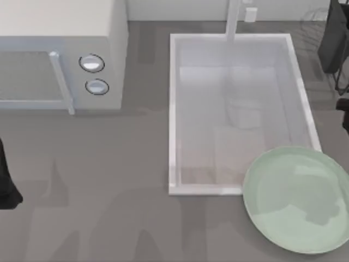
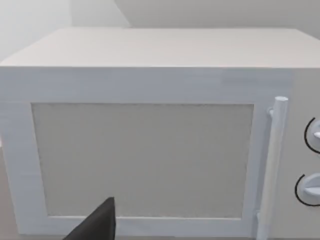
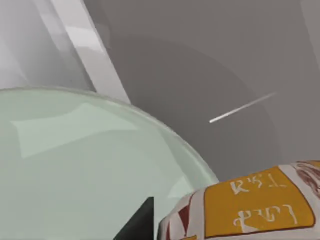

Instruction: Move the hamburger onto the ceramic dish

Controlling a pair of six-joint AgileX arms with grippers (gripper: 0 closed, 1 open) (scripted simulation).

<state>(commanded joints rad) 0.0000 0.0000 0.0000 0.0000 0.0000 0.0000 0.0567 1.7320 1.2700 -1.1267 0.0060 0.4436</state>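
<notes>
At lower right of the top view sits the ceramic dish beside the sink, while the right wrist view shows the hamburger held over its rim, claw grip unclear.

We count one ceramic dish, pale mint green, at the table's right front. One hamburger, seen close up in the right wrist view as a wrapped lump with orange label patches. One white sink basin, one faucet post at its far edge. One microwave with one door handle and two round knobs. One grey table under it all. Arms: two AgileX, left arm at the left edge, right arm at the far right.
</notes>
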